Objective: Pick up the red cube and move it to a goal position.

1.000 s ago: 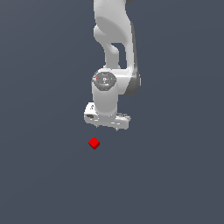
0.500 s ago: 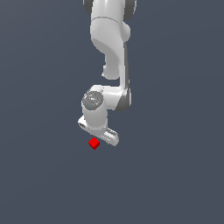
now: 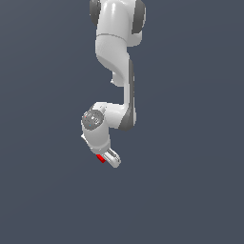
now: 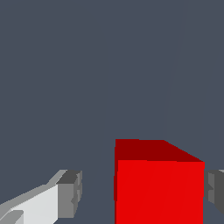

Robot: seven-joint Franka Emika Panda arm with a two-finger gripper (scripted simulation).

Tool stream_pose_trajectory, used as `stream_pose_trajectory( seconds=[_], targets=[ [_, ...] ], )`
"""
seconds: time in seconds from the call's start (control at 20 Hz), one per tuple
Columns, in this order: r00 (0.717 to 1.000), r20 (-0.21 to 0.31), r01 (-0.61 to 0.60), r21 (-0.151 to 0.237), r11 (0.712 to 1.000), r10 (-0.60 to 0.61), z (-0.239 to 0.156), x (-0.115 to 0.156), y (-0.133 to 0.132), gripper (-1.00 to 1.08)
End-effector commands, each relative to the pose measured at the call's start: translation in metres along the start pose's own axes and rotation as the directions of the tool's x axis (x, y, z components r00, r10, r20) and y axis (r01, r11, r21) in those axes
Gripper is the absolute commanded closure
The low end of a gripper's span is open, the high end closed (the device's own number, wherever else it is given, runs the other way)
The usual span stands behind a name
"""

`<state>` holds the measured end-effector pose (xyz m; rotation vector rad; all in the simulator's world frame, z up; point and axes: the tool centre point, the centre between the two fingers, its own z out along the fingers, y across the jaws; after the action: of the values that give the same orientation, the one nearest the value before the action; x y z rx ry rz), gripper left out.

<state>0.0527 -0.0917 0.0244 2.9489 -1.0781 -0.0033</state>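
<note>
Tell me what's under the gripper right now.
The red cube sits between the gripper's open fingers. In the exterior view only a red sliver shows; the gripper covers the rest. Contact can't be judged.

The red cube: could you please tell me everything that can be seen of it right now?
The red cube is plain, bright red and flat-shaded, with a darker side face and no markings. In the wrist view it sits between the open pincer, one grey pad clearly apart from it, the other close by its far side; contact there cannot be judged. In the exterior view only a red sliver shows beneath the lowered pincer.
</note>
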Motion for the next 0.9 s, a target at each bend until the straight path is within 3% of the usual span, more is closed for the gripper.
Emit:
stream_pose_trajectory(
  seconds=[0.0, 0.2, 0.25, 0.85],
  targets=[
    [1.0, -0.001, -0.024, 0.002, 1.0, 0.024, 0.0036, 0.0032, 0.0015, -0.92],
    [1.0, -0.001, -0.03, 0.002, 1.0, 0.03, 0.0044, 0.0039, 0.0021, -0.92],
    [1.0, -0.001, -0.03, 0.002, 1.0, 0.03, 0.0044, 0.0039, 0.0021, 1.08],
    [1.0, -0.001, -0.03, 0.002, 1.0, 0.03, 0.0029, 0.0039, 0.0021, 1.08]
  ],
)
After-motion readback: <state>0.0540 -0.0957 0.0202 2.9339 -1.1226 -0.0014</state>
